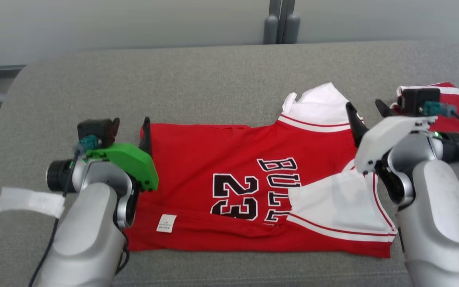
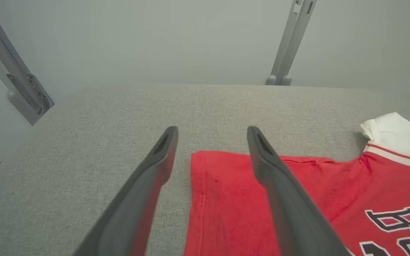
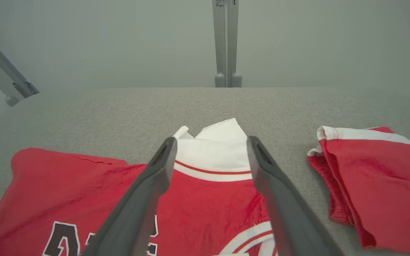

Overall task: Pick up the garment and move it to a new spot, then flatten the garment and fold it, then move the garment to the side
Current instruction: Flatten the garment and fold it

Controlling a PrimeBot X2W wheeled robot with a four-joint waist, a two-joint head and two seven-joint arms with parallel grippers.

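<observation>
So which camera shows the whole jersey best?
Head view: the jersey shows nearly end to end, number and sleeves included. Left wrist view catches a hem corner and one sleeve; right wrist view, that sleeve and part of the number.

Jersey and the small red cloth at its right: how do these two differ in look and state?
The jersey lies spread out and covers much of the grey pad; the red cloth is folded into a compact bundle. The jersey shows a printed 23 and letters; the red cloth shows no print. The jersey has white sleeves; the red cloth has just a white band at one edge. Both are red with white trim and rest on the pad.
</observation>
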